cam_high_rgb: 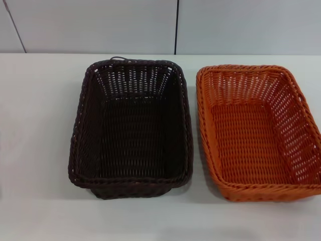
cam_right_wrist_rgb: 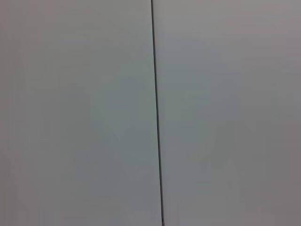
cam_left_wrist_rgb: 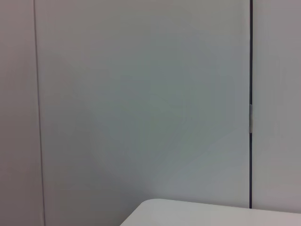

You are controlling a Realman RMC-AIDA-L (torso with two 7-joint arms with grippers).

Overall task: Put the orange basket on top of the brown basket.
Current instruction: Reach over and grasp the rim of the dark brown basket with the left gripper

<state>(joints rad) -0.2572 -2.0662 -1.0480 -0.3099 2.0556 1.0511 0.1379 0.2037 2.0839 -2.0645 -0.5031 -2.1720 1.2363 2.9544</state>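
Side by side, orange basket (cam_high_rgb: 258, 133) nears brown basket (cam_high_rgb: 133, 128).

Head view: two baskets rest side by side on the surface (cam_high_rgb: 40, 150), apart and not stacked. The brown basket (cam_high_rgb: 131, 128) lies near centre; the orange basket (cam_high_rgb: 258, 133) lies at its 3 o'clock, close beside it. A panelled wall (cam_high_rgb: 100, 25) stands at 12 o'clock, behind both.
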